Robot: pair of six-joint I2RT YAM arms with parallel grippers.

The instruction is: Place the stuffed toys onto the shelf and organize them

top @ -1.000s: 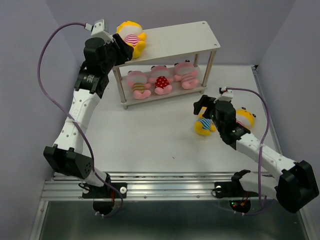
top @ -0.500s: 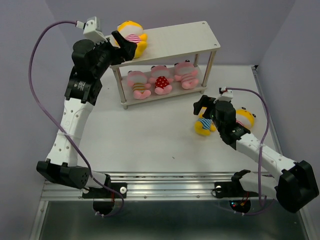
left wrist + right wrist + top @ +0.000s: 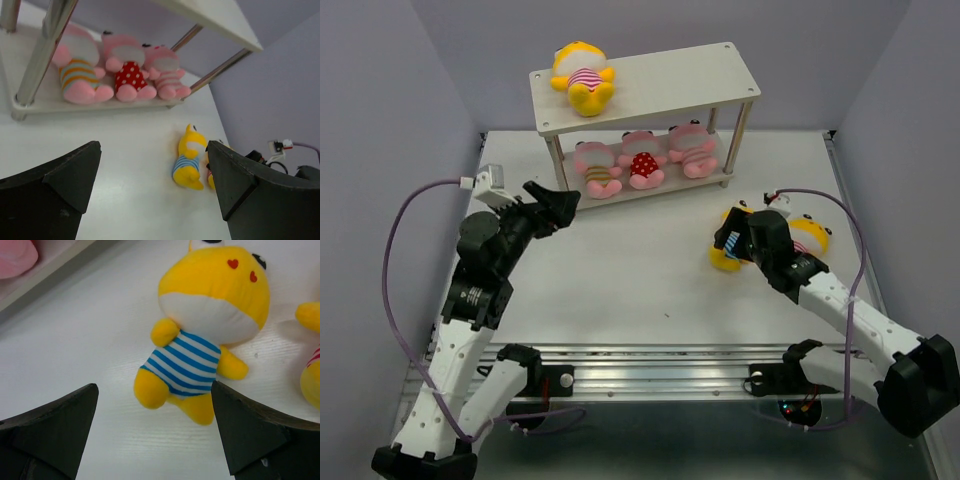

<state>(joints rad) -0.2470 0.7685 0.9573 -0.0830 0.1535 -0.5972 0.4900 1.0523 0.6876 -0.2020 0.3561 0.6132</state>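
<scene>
Pulled back from the top of the shelf [image 3: 690,75], the left gripper [image 3: 555,197] now hangs over the table [image 3: 620,290] near the rack's front left leg, its jaws spread wide and holding nothing. Since the earlier view the right gripper [image 3: 154,405] has shifted over the blue-striped yellow toy [image 3: 195,330], and its jaws also stand apart, one finger on each side of the doll in the wrist view; whether they touch it cannot be told. That doll lies on its back on the table, right of the shelf and apart from it. Just beside it, on the side away from the shelf, lies a second yellow toy [image 3: 812,235], partly hidden by the arm. Farther back, three pink dolls sit in a row on the lower board: the pink toy with orange and blue stripes [image 3: 597,165] on the left, the red polka-dot pink toy [image 3: 642,160] in the middle, and the pink-striped pink toy [image 3: 690,150] on the right, each close against its neighbour. On the upper board, at its left end, lies the yellow toy with pink stripes [image 3: 582,75], released and alone.
</scene>
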